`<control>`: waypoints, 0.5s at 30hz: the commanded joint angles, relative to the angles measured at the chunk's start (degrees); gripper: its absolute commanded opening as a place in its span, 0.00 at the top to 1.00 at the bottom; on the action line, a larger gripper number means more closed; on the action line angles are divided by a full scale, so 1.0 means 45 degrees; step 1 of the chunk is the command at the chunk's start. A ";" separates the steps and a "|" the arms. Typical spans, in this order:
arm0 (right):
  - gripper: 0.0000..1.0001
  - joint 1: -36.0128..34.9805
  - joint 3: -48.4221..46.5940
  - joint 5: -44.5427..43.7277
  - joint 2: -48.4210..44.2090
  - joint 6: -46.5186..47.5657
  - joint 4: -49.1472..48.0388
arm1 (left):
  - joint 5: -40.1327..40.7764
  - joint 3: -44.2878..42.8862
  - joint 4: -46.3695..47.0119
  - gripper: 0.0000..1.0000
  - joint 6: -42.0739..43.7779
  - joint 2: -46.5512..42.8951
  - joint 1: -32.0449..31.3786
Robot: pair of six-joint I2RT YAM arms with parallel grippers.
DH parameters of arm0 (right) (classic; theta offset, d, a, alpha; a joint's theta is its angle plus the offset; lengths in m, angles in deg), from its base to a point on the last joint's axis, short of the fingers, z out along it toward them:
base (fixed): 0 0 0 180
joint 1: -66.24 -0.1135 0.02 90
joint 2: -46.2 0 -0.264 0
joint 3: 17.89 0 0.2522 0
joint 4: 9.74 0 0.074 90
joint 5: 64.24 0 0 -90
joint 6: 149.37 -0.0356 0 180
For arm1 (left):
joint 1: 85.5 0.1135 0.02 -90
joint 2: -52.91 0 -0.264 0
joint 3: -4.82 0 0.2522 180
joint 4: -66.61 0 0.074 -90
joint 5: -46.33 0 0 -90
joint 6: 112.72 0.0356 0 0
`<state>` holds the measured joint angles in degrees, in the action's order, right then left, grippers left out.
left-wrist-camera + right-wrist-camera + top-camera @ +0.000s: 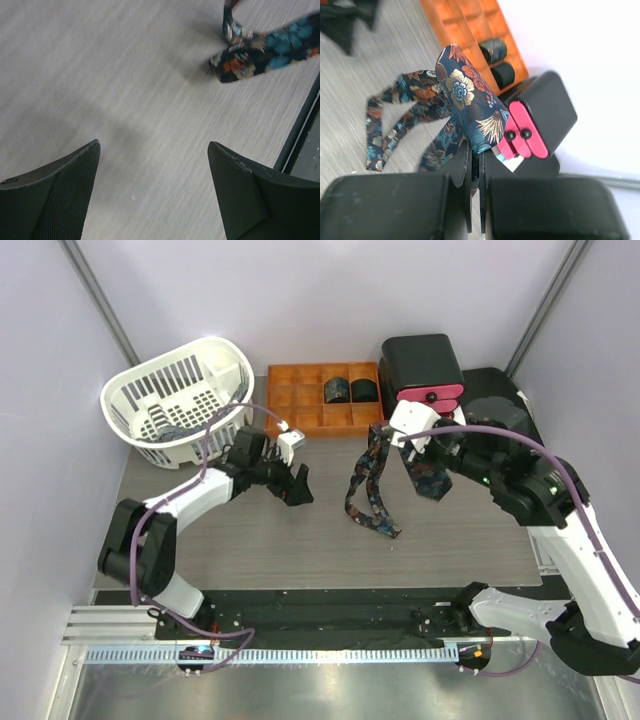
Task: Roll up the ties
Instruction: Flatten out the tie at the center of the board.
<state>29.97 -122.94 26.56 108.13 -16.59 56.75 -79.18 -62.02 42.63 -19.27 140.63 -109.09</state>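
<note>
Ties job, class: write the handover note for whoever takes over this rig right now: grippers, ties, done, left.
Left gripper: open, empty, over the table.
Right gripper: shut on the unrolled tie near its wide end, held up; the rest trails onto the table.
Done: two rolled ties in the orange tray.
Left: roll this tie, put it in the tray.

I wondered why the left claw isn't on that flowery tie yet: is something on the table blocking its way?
Nothing visible blocks it. Only bare table lies between the open left gripper and the tie, which the right gripper holds up by its wide end.
</note>
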 commanded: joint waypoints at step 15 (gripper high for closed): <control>0.99 -0.0084 0.0594 0.8765 -0.0520 0.6400 0.4612 | -0.6389 -0.6624 -0.4376 0.16 0.6619 0.2890 -0.0632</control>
<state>29.97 -122.24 54.17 104.83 -2.69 63.02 -99.07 -92.05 42.72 -9.68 155.01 -107.93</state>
